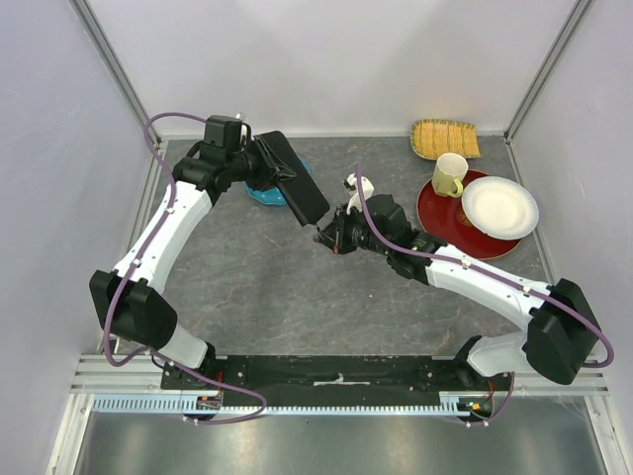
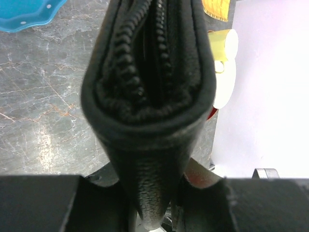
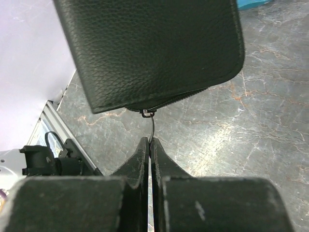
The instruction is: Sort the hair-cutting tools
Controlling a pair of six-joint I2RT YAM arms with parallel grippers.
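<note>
The left gripper (image 1: 259, 164) clamps the case (image 1: 299, 186) aloft (over the table (image 1: 287, 297)); the right gripper (image 3: 149, 144), jaws pressed together, pinches its zip pull (image 3: 151, 126).

No text, brand or number is legible anywhere; the black zip case (image 3: 149, 48) seems unmarked, though partly blurred.

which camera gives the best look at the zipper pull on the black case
Right wrist: the zipper pull hangs from a corner of the black case, pinched in the shut right gripper. The top view loses it where gripper meets case; the left wrist shows only zipper teeth, no pull.
</note>
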